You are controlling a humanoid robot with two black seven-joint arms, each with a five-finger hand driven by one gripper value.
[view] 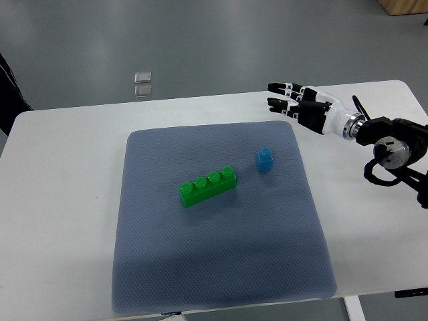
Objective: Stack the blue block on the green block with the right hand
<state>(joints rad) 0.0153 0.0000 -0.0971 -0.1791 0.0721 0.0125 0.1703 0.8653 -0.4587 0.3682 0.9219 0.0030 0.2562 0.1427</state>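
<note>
Diagonally, green block [208, 186] runs lower-left to upper-right; blue block [265, 159] upright beside it; right hand [299, 105] fingers released.

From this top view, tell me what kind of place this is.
Probably a robot test bench in a lab or workshop. A plain white table carries a grey mat with only a green block and a blue block, the robot's right hand reaches in, and the floor is bare grey.

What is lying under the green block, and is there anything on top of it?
The green block rests on the grey-blue mat, which covers the white table. Nothing sits on its four studs; the blue block stands apart on the mat.
</note>
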